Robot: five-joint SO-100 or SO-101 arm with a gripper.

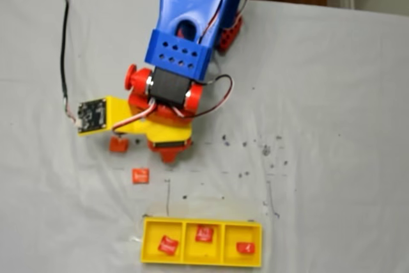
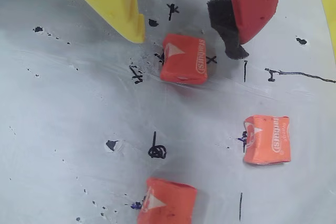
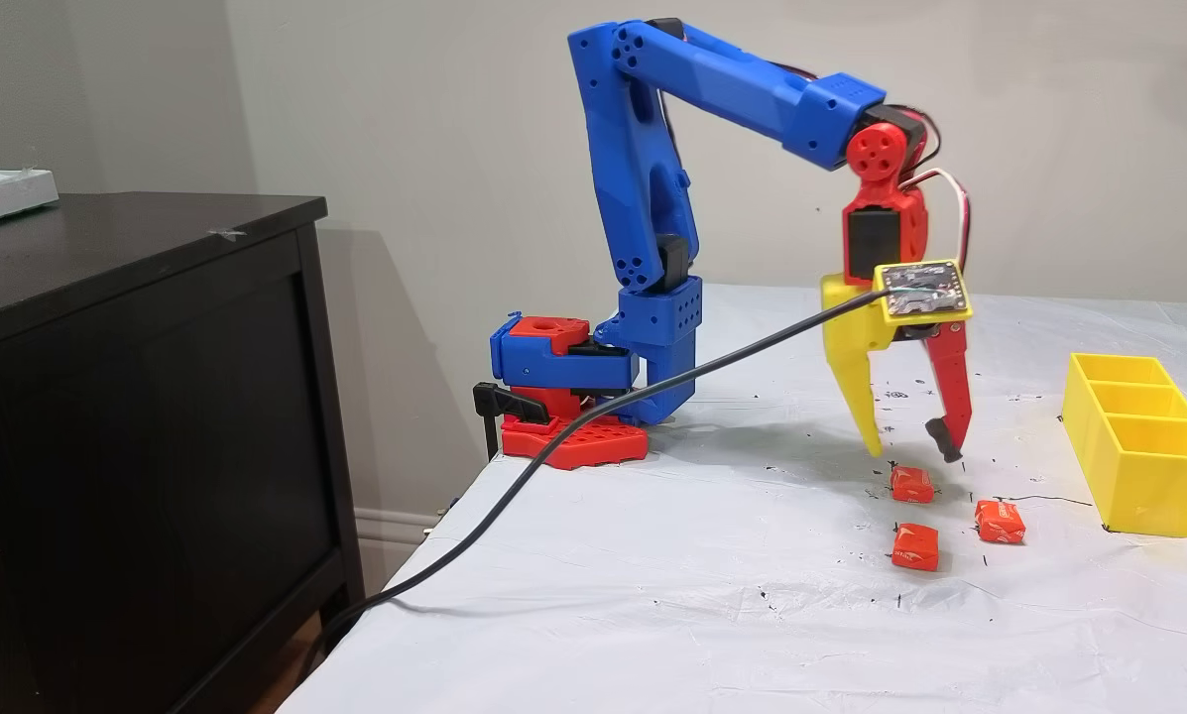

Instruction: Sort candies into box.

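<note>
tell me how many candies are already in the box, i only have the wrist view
Observer: Three candies, one in each compartment of the box, in a fixed view.
Operator: is the gripper touching the candy between the fingers
Observer: No. In a fixed view the open gripper hangs just above that candy, tips clear of it.
Operator: where's the box from there
Observer: In that view it stands to the right of the loose candies, apart from them.

Open cloth (image 3: 712,595) rings three loose candies (image 3: 912,484) — only the box (image 3: 1144,466) stands beside them.
</note>
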